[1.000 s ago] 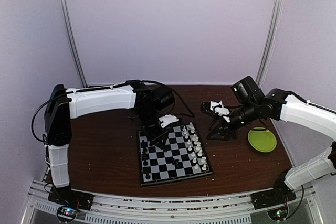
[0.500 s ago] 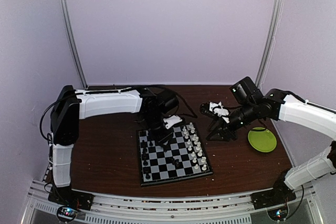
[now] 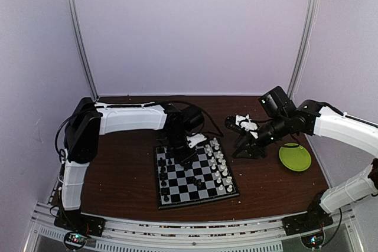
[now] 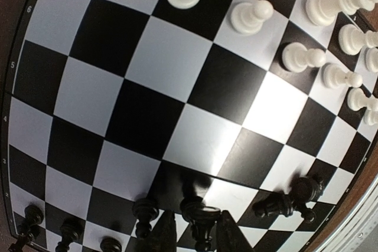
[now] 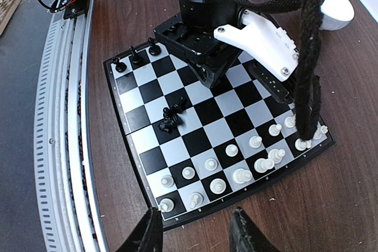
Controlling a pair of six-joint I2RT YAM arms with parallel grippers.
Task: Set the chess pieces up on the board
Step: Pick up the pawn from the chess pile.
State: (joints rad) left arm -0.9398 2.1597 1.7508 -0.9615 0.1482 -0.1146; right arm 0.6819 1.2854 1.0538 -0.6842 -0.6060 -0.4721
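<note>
While the left gripper (image 3: 180, 154) hung low over the far-left part of the chessboard (image 3: 186, 193), its two dark fingers (image 4: 162, 237) straddled a single upright black chessman (image 4: 201, 219), one finger on each side of it. Whether they actually pinched it could not be told from the wrist view. Just to the left of that gripper, near the same edge of the board, stood more black pieces (image 4: 144, 209). A little to its right, a toppled black pair (image 4: 289, 202) lay on their sides against each other, clear of the fingers. Well ahead of the fingertips, along the opposite side of the board, the white chessmen (image 4: 251, 16) stood in rows. The right gripper (image 5: 195, 235) hovered off the board, over the brown table (image 5: 115, 146) just outside the rim nearest those white rows, its fingers spread apart with nothing between them. From this gripper the white chessmen were the closest pieces, directly ahead. The toppled black pair lay farther on among the middle squares, and the left gripper with its black chessman was beyond them. A white bowl (image 5: 336, 10) sat on the table past the left gripper, off the board's far side, and a green plate (image 3: 294, 157) rested near the right gripper, on its right.
</note>
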